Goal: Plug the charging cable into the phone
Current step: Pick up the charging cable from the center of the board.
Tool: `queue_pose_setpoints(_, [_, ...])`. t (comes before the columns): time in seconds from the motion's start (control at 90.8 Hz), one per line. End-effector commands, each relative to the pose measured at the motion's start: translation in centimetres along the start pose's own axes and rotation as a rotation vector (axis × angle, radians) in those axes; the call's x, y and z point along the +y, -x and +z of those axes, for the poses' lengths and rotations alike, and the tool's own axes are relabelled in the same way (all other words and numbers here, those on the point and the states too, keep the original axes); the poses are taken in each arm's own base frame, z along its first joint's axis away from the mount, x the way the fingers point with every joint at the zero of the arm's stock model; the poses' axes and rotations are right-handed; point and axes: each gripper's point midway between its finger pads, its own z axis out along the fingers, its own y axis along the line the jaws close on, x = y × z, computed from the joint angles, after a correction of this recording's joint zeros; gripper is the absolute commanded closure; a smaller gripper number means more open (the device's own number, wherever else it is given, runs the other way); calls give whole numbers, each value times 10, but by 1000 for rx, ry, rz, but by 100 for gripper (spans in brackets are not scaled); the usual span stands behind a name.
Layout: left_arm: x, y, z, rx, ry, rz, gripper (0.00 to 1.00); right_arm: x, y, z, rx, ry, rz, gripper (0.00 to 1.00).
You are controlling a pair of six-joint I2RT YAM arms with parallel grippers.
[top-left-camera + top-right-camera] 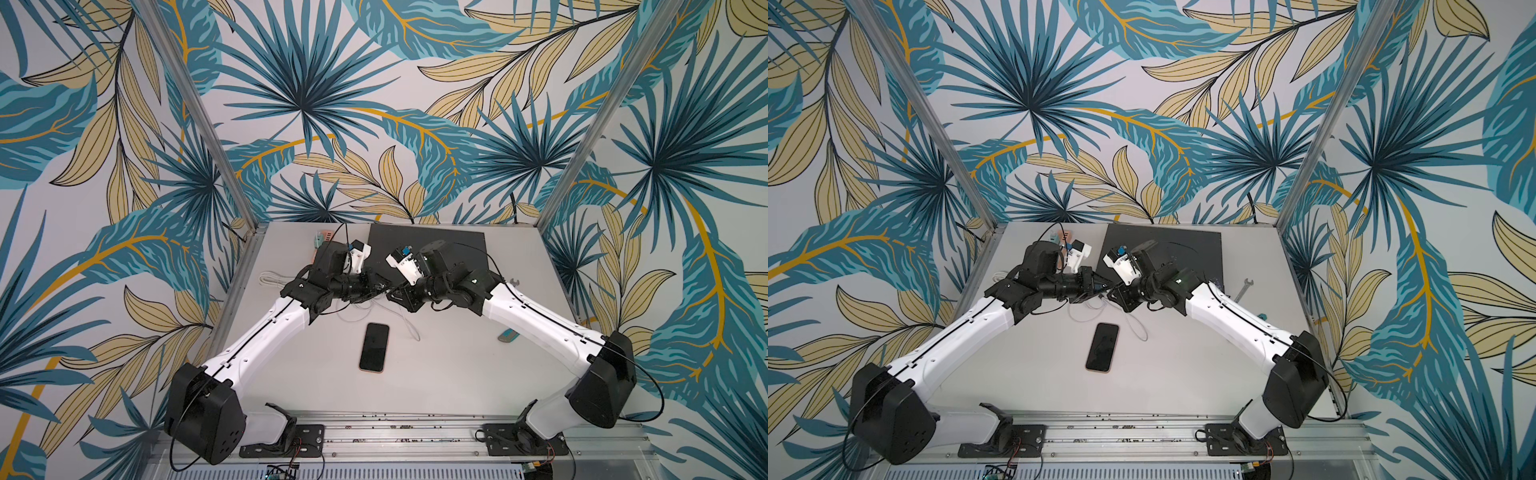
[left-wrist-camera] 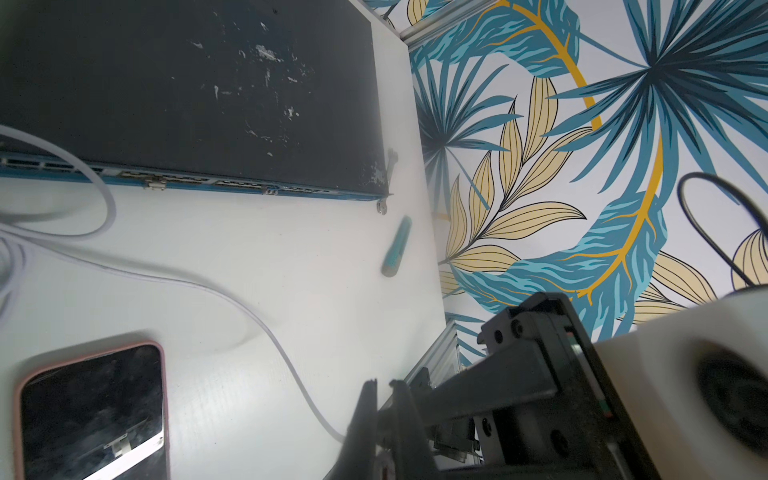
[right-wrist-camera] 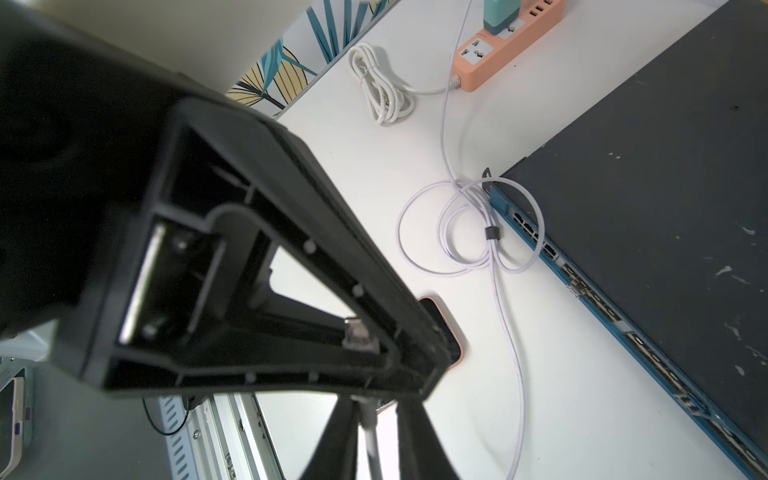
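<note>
Cable end being passed between grippers, read left to right. The left gripper (image 2: 383, 386) is closed on the cable (image 3: 515, 353), whose silver tip (image 3: 357, 332) shows just past the grip. Hold that grip firm and level so the tip does not swing while you take the second hold. The slack comes from the strip (image 3: 498, 45) at the back left. It loops on the table (image 1: 436, 374) by the near corner of the switch (image 3: 644, 187), then rises to the grippers. The phone (image 1: 374, 347) lies flat and screen up at mid-table, on the robot's side of the grippers and apart from both. You cannot tell which end bears the port, so check before you carry the tip over. The right gripper (image 3: 376, 405) stands astride the cable beside the left one. Its jaws are narrow, with a sliver of light on one side, so it is judged not yet clamped. Close it squarely on the cable close behind the tip, not on the metal itself. Let the left go only once the right plainly holds. A long free stub would likely bend at insertion, so keep the hold short. Pose: the left arm (image 1: 257, 336) and the right arm (image 1: 536, 324) reach forward and inward in mirror fashion. Their wrists are turned so that the grippers face each other almost tip to tip, raised above the table just beyond the phone's far end.
</note>
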Motion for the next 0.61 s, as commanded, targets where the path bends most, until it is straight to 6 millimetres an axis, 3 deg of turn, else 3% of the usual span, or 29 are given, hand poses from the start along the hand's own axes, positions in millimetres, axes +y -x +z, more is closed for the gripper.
queue_pose_setpoints(0.0, [-8,1,-1,-6,-31,17,100,-10,-11,9,25,-33,15,88])
queue_pose_setpoints(0.176, [-7,2,0,-12,-24,12,100,-13,-14,6,23,-56,15,100])
queue_pose_setpoints(0.297, [-7,3,0,-14,-22,6,100,-14,-15,4,15,-65,15,100])
queue_pose_setpoints(0.331, [-6,3,0,-16,-17,5,88,-15,-15,3,14,-66,13,100])
queue_pose_setpoints(0.375, [-4,4,-2,-20,-1,4,51,-14,-15,3,11,-66,9,100])
queue_pose_setpoints(0.463, [2,7,-9,-45,61,16,4,-14,-17,1,10,-68,-3,100])
queue_pose_setpoints(0.595, [14,12,-30,-106,177,34,0,-17,-25,-4,16,-86,-28,100])
